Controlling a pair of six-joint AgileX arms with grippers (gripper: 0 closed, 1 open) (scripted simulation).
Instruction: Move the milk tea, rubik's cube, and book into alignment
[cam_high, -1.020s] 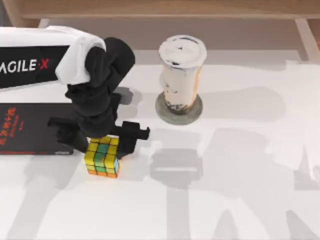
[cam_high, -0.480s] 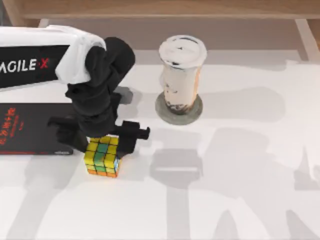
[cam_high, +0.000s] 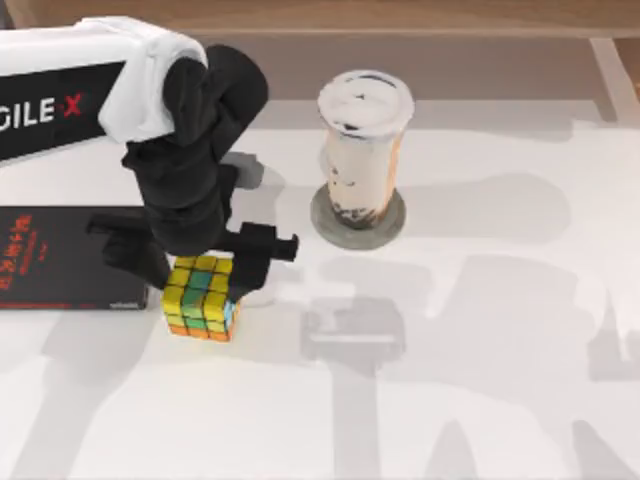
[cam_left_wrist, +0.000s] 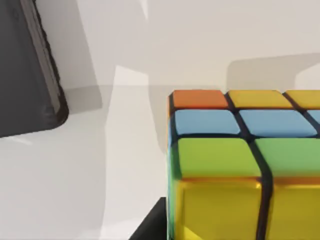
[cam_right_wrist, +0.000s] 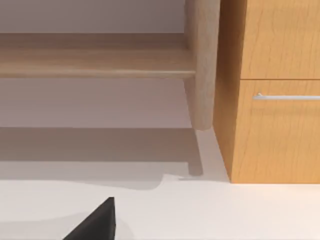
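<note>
Left gripper clamped on cube, just right of book. Tea farther right, off the line; alignment unfinished.

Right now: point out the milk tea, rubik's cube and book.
milk tea (cam_high: 365, 100), top view, on its white lid.
rubik's cube (cam_high: 201, 300), top view, on its upper face, under the left arm's gripper.
book (cam_high: 60, 260), top view, on its black cover at the table's left.

Book cut by left edge; cube part-hidden.
</note>
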